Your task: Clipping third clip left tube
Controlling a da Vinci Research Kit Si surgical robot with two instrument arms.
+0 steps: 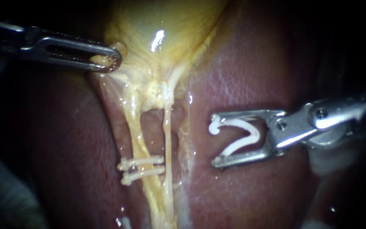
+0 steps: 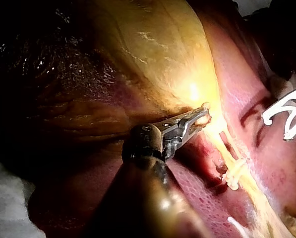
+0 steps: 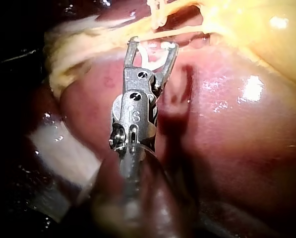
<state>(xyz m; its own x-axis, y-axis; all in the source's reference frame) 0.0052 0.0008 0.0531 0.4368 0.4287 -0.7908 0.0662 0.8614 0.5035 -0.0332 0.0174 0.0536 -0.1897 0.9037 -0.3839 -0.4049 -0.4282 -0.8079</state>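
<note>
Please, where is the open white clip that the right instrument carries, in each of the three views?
Endoscope view: the open clip sits between the right instrument's jaws, right of both tubes, apart from them.
Left wrist view: beyond the left instrument, across the tubes, partly cut off.
Right wrist view: between the right instrument's jaws, facing the tubes.
Shared landmark: the yellow gallbladder.

Liver (image 1: 242,76) beneath gallbladder (image 1: 166,29) and tubes (image 1: 134,135)

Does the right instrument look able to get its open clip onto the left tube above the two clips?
Probably, but not straight across: the right instrument holds its open clip over bare liver facing the left tube, yet the right tube lies between them.
</note>
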